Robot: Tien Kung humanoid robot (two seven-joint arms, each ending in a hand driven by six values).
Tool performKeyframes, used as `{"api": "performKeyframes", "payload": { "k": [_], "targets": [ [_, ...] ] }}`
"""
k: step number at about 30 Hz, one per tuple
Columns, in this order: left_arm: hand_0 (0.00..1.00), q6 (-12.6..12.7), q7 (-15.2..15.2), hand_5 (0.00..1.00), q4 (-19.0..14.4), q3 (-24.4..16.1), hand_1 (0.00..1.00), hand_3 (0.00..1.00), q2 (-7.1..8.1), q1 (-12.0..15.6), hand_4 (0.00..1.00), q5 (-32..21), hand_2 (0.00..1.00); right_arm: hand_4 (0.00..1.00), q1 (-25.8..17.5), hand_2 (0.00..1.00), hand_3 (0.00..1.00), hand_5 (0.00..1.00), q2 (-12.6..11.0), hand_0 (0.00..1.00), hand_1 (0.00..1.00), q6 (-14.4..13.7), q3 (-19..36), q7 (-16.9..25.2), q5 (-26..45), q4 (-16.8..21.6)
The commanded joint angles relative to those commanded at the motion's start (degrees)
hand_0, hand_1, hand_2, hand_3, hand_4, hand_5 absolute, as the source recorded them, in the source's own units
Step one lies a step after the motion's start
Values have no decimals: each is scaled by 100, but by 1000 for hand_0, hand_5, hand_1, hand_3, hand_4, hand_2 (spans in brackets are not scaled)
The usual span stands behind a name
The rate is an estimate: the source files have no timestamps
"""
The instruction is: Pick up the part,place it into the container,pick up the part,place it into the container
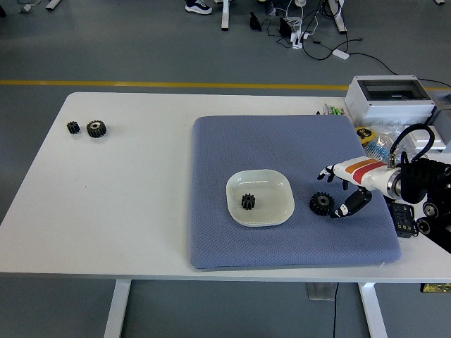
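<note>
A white square dish point(271, 210) sits in the middle of the blue mat point(282, 148) with a small black gear point(248, 202) inside it. A larger black gear point(321, 204) lies on the mat just right of the dish. My right hand point(337, 191), white with an orange stripe, hovers right beside that gear with fingers spread; its thumb reaches down close to the gear's right side, holding nothing. The left arm does not show.
Two more black gears, a small one point(72, 127) and a bigger one point(96, 128), lie at the table's far left. A grey box point(391, 98) and cables stand at the back right, beside the mat.
</note>
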Motion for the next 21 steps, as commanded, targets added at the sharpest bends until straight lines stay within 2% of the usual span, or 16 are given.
{"api": "performKeyframes", "payload": {
  "k": [1,6,7,12,13,18,19,21],
  "targets": [
    [706,-1,1,647,0,4,682,585,0,-2,709,-3,715,998,12,723,822,377,29,292,485,-4,-31,-11,7,-47],
    [706,1,3,647,0,1,682,585,2,-13,709,-3,715,998,29,723,822,377,113,292,485,-80,-114,7,54,-186],
    [706,2,4,647,0,-1,681,586,2,-15,708,-1,714,998,33,686,707,390,128,260,459,-104,-127,12,65,-213],
    [706,7,16,647,0,-25,681,586,3,-10,708,22,714,998,52,686,707,390,229,260,459,-132,-195,17,95,-392],
    [706,7,18,647,0,-26,681,586,1,-12,709,23,714,998,55,642,649,386,253,236,438,-139,-210,23,105,-430],
    [706,6,22,647,0,-8,681,586,-3,-29,709,19,714,998,63,642,649,386,281,236,438,-167,-288,52,124,-424],
    [705,6,23,648,0,1,681,586,-2,-33,709,16,713,984,59,593,608,376,288,209,425,-188,-297,61,131,-417],
    [705,6,22,648,0,7,681,586,-1,-40,709,14,713,984,54,593,608,376,299,209,425,-217,-305,73,140,-403]
  ]
}}
